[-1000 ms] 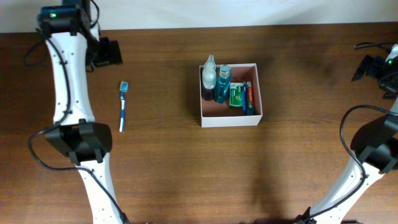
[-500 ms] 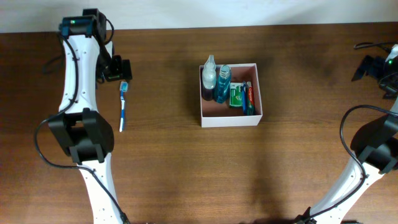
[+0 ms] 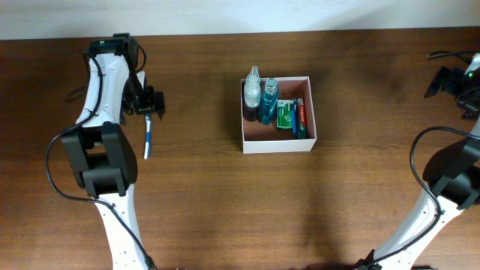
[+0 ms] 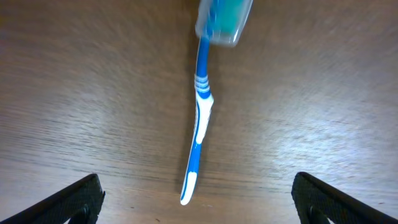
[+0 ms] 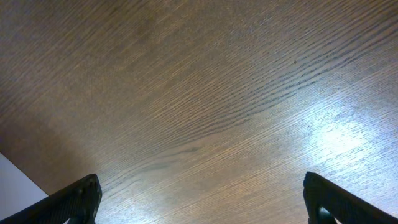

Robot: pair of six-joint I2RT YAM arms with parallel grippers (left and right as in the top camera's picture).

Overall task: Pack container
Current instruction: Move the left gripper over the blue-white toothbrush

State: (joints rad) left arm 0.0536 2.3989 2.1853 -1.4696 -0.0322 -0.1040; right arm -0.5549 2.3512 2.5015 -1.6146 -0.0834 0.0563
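Observation:
The container (image 3: 277, 145), a white-walled square box, sits at the table's middle and holds two bottles (image 3: 260, 96), a green packet (image 3: 284, 114) and a red tube (image 3: 301, 114). A blue-and-white toothbrush (image 3: 148, 138) lies on the wood at the left. My left gripper (image 3: 148, 102) hovers open over its head end. In the left wrist view the toothbrush (image 4: 200, 124) runs lengthwise, its capped head (image 4: 224, 20) at the top. Its handle tip lies lower than the wide-apart fingers of the left gripper (image 4: 198, 206), untouched. My right gripper (image 3: 448, 80) is open and empty at the far right.
The right wrist view shows only bare wood under the open right gripper (image 5: 199, 202), with a pale strip at the lower left corner. Both arms reach in from the table's front edge. The table's back edge meets a white wall.
My left arm has swung from the back-left corner to the right and forward, ending over the toothbrush's head. The right arm, toothbrush and container have not moved.

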